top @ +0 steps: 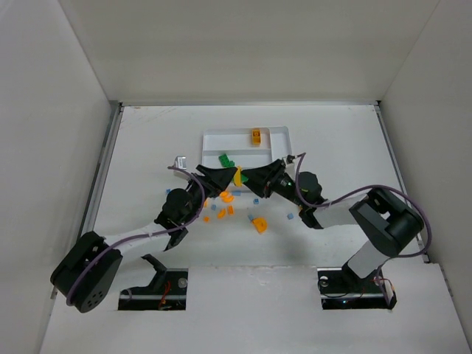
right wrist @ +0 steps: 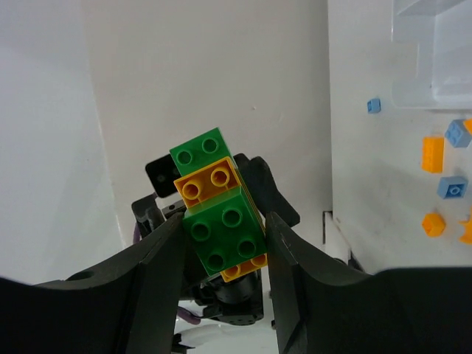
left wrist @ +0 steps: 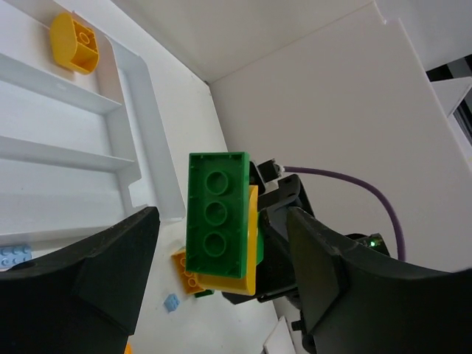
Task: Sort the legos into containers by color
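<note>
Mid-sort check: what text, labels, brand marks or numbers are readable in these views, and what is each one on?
No readable text in any view.
On the stacked green and yellow bricks: the studs show no lettering that can be made out.
On the white tray: blank, no label or number.

Loose legos (top: 259, 223) before tray (top: 221, 137)

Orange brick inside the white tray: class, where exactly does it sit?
In the top view, the orange brick lies alone in the farthest long slot of the white tray, right of the slot's centre.
</note>
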You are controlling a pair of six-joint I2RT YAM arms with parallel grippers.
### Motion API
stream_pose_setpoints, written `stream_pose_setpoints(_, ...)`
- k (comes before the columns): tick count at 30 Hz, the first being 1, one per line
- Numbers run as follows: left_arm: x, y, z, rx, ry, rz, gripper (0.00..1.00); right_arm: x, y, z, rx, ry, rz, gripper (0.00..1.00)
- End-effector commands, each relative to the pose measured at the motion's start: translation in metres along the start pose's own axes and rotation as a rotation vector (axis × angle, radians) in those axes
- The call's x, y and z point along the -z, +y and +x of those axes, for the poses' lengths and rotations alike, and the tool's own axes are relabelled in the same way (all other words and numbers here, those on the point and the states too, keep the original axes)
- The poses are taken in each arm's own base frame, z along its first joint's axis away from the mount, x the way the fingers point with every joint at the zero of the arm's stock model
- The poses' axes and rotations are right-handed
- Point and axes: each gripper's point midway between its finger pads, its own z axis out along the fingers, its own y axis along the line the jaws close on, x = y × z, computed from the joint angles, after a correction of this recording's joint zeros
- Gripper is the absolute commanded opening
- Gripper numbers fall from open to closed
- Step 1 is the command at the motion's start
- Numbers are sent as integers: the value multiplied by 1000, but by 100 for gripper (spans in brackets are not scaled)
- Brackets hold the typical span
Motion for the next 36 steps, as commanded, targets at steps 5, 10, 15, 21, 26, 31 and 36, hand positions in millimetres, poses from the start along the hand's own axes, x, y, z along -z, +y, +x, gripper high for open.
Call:
stream_pose_setpoints(5,-13,-40,-29,33,-104,140,65,-4,25,17,-55,66,-153,18)
stream_pose_setpoints(10,-18,-33,-29,41,-116,121,60,0,28,17,-51,59,-163,18)
stream_pose_setpoints(15,-20,-28,-28,51,-118,117,54,0,25,16,-55,54,-159,18)
stream_pose_setpoints(21,-18,-18,-32,51,-134,89,52,0,21,17,-70,60,-167,18)
stream_pose_setpoints(26,-15,-14,-35,33,-145,80,47,3,18,16,-75,57,-163,18)
stream_pose_setpoints(31,-19,-15,-31,24,-126,82,46,5,18,15,-70,58,-164,18)
stream_pose_setpoints(36,-25,-13,-25,22,-98,81,47,6,21,16,-69,63,-175,18)
